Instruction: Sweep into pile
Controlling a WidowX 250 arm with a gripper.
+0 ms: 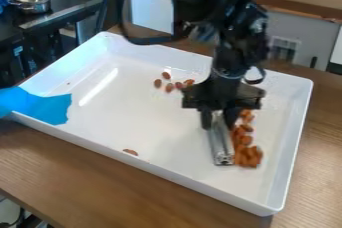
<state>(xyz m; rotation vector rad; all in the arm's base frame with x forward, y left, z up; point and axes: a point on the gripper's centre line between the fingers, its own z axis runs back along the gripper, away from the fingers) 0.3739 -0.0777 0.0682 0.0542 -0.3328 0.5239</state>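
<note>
My gripper [218,118] hangs over the right half of the white tray [180,144], shut on a silver metal bar-shaped tool [221,144] that rests low in the tray, its near end toward the front edge. Right alongside the tool, on its right, lies an elongated cluster of orange-brown almonds [248,154], running back beneath the gripper. Several loose almonds [169,87] are scattered left of the gripper in the back middle of the tray. One lone almond [130,152] lies close to the front wall.
A blue cloth [41,106] drapes over the tray's left corner. The tray stands on a wooden table [100,172]. At the upper left, a metal pot [31,0] sits on a dark surface. Raised walls surround the tray's floor.
</note>
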